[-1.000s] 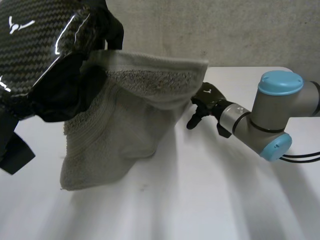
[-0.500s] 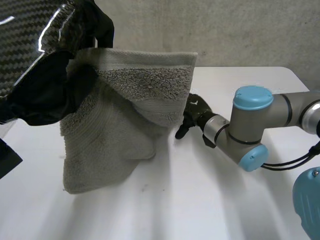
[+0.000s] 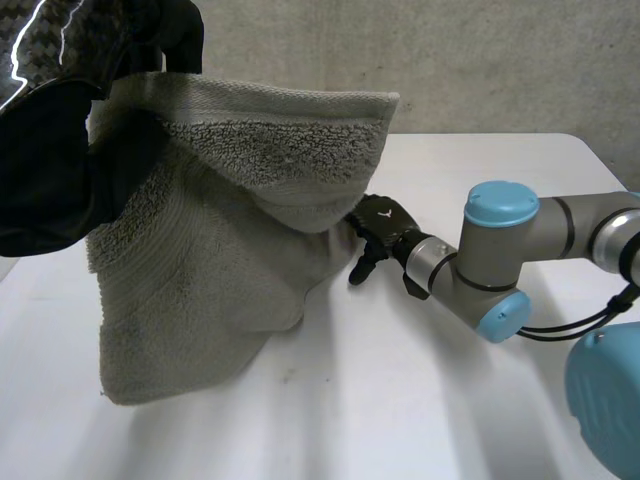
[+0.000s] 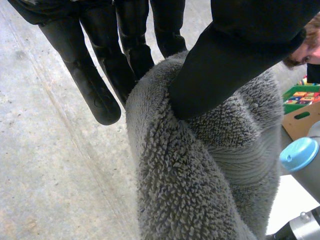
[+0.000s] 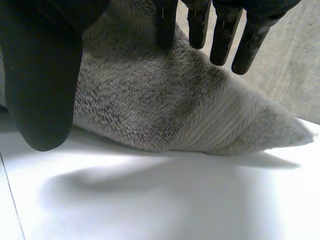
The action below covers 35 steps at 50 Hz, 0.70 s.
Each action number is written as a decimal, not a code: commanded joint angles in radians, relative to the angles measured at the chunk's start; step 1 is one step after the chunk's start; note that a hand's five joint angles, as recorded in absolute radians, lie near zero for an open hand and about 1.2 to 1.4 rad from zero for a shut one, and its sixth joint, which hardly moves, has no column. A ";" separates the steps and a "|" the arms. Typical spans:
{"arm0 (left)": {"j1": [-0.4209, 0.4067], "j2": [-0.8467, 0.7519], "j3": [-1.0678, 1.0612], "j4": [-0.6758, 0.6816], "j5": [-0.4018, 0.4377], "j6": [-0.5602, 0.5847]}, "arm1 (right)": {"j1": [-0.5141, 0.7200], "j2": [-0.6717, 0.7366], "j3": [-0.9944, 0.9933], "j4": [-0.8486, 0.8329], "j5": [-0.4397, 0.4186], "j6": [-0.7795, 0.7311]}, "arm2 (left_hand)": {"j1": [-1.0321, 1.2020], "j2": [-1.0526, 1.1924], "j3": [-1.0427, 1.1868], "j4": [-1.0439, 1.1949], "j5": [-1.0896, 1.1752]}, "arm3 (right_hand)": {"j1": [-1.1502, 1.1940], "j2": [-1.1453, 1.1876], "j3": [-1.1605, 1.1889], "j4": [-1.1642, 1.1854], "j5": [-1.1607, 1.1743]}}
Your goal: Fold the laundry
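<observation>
A grey terry towel (image 3: 220, 230) hangs from my left hand (image 3: 60, 160), raised at the near left, and its lower end is just above the white table (image 3: 420, 400). In the left wrist view the thumb (image 4: 225, 65) presses into the towel's (image 4: 200, 175) top fold and pinches it, with the fingers (image 4: 95, 80) straight beside it. My right hand (image 3: 378, 222) is low over the table at the towel's right side, open. In the right wrist view its fingers (image 5: 220, 35) point at a tapering part of the towel (image 5: 165, 110) hanging just above the table, and hold nothing.
My right arm (image 3: 500, 260) reaches in across the table's right half. A concrete wall (image 3: 480, 60) stands behind the table. In the left wrist view a cardboard box (image 4: 302, 120) with coloured items and part of a person (image 4: 306, 47) are off to the side.
My left hand has moved up and to the left, carrying the towel with it. My right hand has moved left, close to the towel's right side.
</observation>
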<state>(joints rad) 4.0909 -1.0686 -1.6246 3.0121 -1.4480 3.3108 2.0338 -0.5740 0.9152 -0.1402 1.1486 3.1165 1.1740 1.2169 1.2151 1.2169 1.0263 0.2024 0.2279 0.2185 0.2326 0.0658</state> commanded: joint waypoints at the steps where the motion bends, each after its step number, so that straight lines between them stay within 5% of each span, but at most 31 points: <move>1: 0.000 0.021 -0.001 -0.009 -0.002 -0.002 | 0.025 0.071 -0.091 -0.009 0.002 0.001 | 0.222 0.179 0.181 0.179 0.195 | 0.827 0.802 0.811 0.797 0.789; 2: 0.000 0.021 -0.001 -0.009 -0.002 -0.002 | 0.025 0.071 -0.091 -0.009 0.002 0.001 | 0.222 0.179 0.181 0.179 0.195 | 0.831 0.805 0.815 0.801 0.793; 4: 0.002 0.021 -0.003 -0.006 -0.002 -0.002 | 0.032 0.057 -0.107 -0.024 0.002 0.002 | 0.222 0.179 0.181 0.179 0.195 | 1.193 1.168 1.177 1.163 1.155; 7: 0.003 0.018 -0.003 -0.004 -0.002 -0.004 | 0.034 0.036 -0.111 -0.027 0.010 0.007 | 0.222 0.179 0.181 0.179 0.195 | 1.194 1.168 1.178 1.164 1.156; 15: 0.062 -0.010 0.005 0.047 0.000 -0.002 | -0.053 -0.287 -0.044 -0.027 0.037 0.065 | 0.222 0.179 0.181 0.179 0.195 | 1.194 1.168 1.178 1.164 1.156; 21: 0.229 -0.074 -0.004 0.108 0.015 -0.011 | -0.205 -0.581 0.086 -0.009 0.039 0.011 | 0.222 0.179 0.181 0.179 0.195 | 1.194 1.168 1.178 1.164 1.156; 28: 0.417 -0.229 -0.027 0.149 0.056 -0.066 | -0.265 -0.768 0.262 0.174 -0.001 -0.217 | 0.222 0.179 0.181 0.179 0.195 | 1.194 1.168 1.178 1.164 1.156; 35: 0.439 -0.423 -0.043 0.152 0.139 -0.152 | -0.256 -0.857 0.419 0.348 -0.032 -0.562 | 0.222 0.179 0.181 0.179 0.195 | 1.194 1.168 1.178 1.164 1.156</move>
<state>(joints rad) 4.5111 -1.3296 -1.6553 3.1635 -1.3728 3.2258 1.7646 -1.3731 1.2091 0.0656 1.1402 2.8314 1.1740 1.2171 1.2159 1.2172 1.0263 0.9561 1.1687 1.1855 1.1871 0.9784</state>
